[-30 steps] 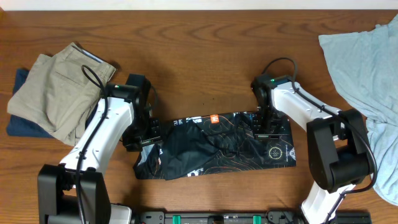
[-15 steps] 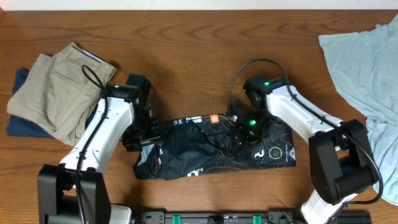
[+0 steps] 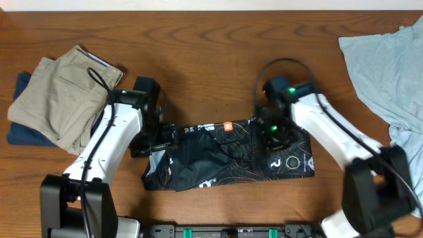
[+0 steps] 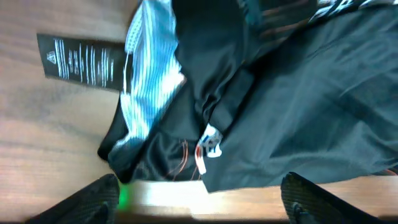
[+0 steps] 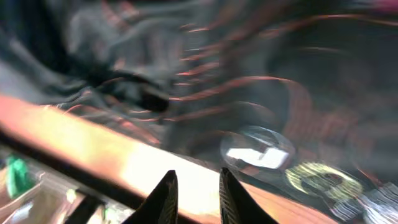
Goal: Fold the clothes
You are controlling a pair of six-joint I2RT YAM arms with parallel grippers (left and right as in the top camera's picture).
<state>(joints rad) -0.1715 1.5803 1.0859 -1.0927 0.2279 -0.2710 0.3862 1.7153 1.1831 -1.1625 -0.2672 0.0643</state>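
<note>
We see the black jersey (image 3: 218, 162) lying crumpled in a wide band at the near middle of the wooden table (image 3: 211, 59), its orange logo (image 3: 228, 125) on the far edge and a round emblem (image 3: 293, 160) near its right end.

The left gripper (image 3: 162, 140) sits at the jersey's left end. In the left wrist view its fingers (image 4: 93, 202) are spread wide with nothing between them. The jersey (image 4: 292, 93) lies just beyond the tips, a pale striped lining (image 4: 149, 68) is turned out, and a black care label (image 4: 81, 62) lies flat on the wood to the left.

The right gripper (image 3: 274, 135) is over the jersey's right part, close to its far edge. The right wrist view is blurred. There its fingers (image 5: 165, 199) stand nearly together with a narrow gap, and we see nothing pinched between them.

Folded khaki trousers (image 3: 56, 99) rest at the far left on a dark blue cloth (image 3: 18, 132). A light-blue shirt (image 3: 386, 73) is spread at the right edge, well apart from the jersey.
</note>
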